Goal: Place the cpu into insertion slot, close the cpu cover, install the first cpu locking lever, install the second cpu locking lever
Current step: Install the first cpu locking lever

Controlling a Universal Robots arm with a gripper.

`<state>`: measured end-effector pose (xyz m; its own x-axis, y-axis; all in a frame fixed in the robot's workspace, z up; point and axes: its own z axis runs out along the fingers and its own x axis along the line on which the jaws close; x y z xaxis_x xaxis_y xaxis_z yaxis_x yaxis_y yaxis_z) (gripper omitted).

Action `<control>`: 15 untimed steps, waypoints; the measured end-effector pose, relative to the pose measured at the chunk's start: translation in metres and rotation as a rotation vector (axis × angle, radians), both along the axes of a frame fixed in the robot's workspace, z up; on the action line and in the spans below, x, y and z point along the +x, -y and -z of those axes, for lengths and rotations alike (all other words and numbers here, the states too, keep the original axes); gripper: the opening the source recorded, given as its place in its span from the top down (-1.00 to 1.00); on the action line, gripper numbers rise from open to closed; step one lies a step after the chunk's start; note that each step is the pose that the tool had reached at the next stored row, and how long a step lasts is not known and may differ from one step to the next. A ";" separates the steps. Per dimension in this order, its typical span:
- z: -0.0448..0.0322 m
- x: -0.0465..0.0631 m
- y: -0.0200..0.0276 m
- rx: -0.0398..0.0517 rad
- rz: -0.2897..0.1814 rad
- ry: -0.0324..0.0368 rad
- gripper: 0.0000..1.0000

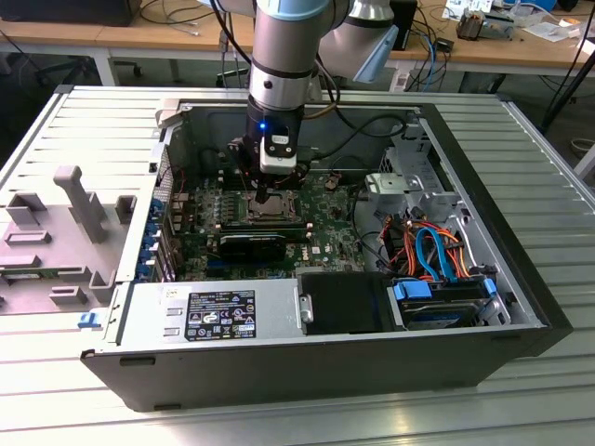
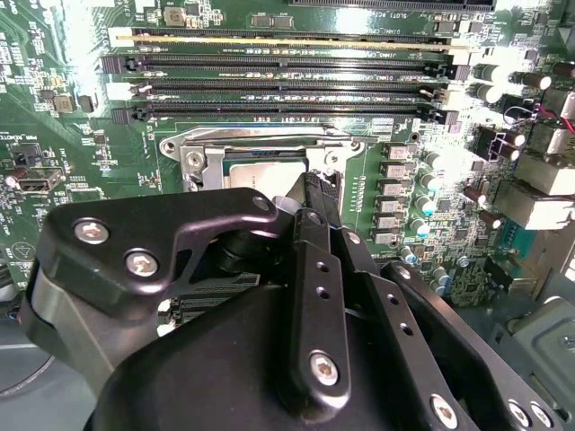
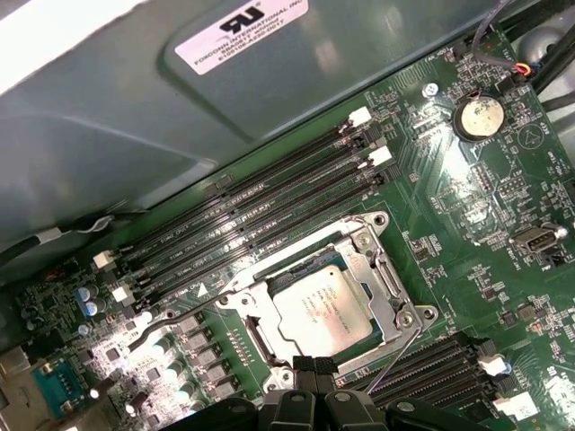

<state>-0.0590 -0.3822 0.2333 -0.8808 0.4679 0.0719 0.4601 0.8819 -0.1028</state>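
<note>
A ribbed, silver metal tabletop [image 1: 521, 158] fills the near part of a workshop, its long slats catching pale, even light. On the exterior view's left a grey fixture plate [image 1: 56, 251] with blocky uprights lies on the slats, and a small blue clip [image 1: 88, 320] sits just beside its near edge. Beyond the tabletop, along the far side of the room, stand two wood-topped desks: one [image 1: 139, 42] on the exterior view's left, carrying a dark box [image 1: 65, 9] and loose black cables [image 1: 177, 14] on a white leg [image 1: 104, 67], the other [image 1: 502, 51] on the exterior view's right, strewn with small items and a trailing blue cable [image 1: 429, 65]. Grey floor [image 1: 46, 74] shows beneath the desks.
</note>
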 end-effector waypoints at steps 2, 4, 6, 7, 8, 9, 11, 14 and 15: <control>0.0000 0.000 0.0000 0.0001 -0.001 0.0000 0.79; 0.0000 0.000 0.0000 0.0000 -0.012 0.0000 0.79; 0.0000 0.000 0.0000 0.0000 -0.018 0.0000 0.79; 0.0000 0.000 0.0000 0.0000 -0.019 0.0000 0.79; 0.0000 0.000 0.0000 0.0000 -0.020 0.0000 0.79; 0.0000 0.000 0.0000 0.0001 -0.021 0.0000 0.79; 0.0000 0.000 0.0000 0.0000 -0.023 0.0000 0.79; 0.0000 0.000 0.0000 0.0000 -0.025 0.0000 0.79; 0.0000 0.000 0.0000 0.0000 -0.027 0.0000 0.79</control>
<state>-0.0590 -0.3822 0.2333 -0.8931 0.4441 0.0719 0.4363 0.8939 -0.1028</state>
